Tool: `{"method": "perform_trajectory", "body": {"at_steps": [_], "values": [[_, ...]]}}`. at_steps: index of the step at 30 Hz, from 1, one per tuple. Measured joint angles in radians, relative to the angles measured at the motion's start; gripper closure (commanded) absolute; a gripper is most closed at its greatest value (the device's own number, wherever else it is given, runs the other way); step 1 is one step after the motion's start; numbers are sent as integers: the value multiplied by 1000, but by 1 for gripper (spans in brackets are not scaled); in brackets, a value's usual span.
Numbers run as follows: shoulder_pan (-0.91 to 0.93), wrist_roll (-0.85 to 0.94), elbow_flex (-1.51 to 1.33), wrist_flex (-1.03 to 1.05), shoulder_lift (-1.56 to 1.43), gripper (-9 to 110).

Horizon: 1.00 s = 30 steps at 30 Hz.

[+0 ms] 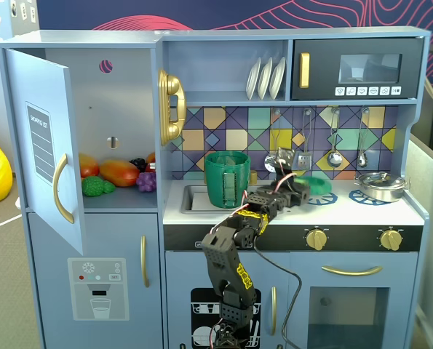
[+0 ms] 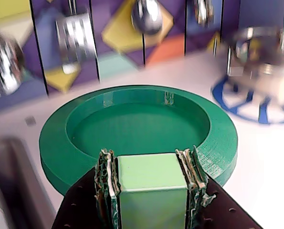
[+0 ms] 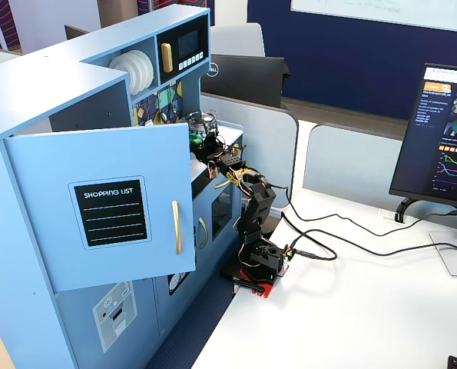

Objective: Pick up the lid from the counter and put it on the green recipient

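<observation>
The end effector (image 2: 151, 183) grips the near rim tab of the flat round green plastic lid (image 2: 137, 129); it could tilt and slip on this narrow hold before reaching the tall dark-green plastic pot (image 1: 227, 179) to its left in a fixed view.

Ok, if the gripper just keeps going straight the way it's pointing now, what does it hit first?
Probably the tiled back wall, with the held lid meeting it first: in the wrist view the lid's tab is between the fingers and the wall lies beyond.

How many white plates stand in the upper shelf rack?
3: white plates stand upright side by side on the shelf left of the toy microwave; more may hide behind them.
</observation>
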<state>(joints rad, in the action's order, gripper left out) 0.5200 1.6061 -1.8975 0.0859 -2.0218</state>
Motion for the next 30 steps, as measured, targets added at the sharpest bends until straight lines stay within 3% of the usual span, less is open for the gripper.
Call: {"method": "perform_trajectory", "body": {"at_steps": [12, 30], "values": [[-164, -3, 67, 229, -244, 101], [-399, 37, 327, 321, -181, 101]]}}
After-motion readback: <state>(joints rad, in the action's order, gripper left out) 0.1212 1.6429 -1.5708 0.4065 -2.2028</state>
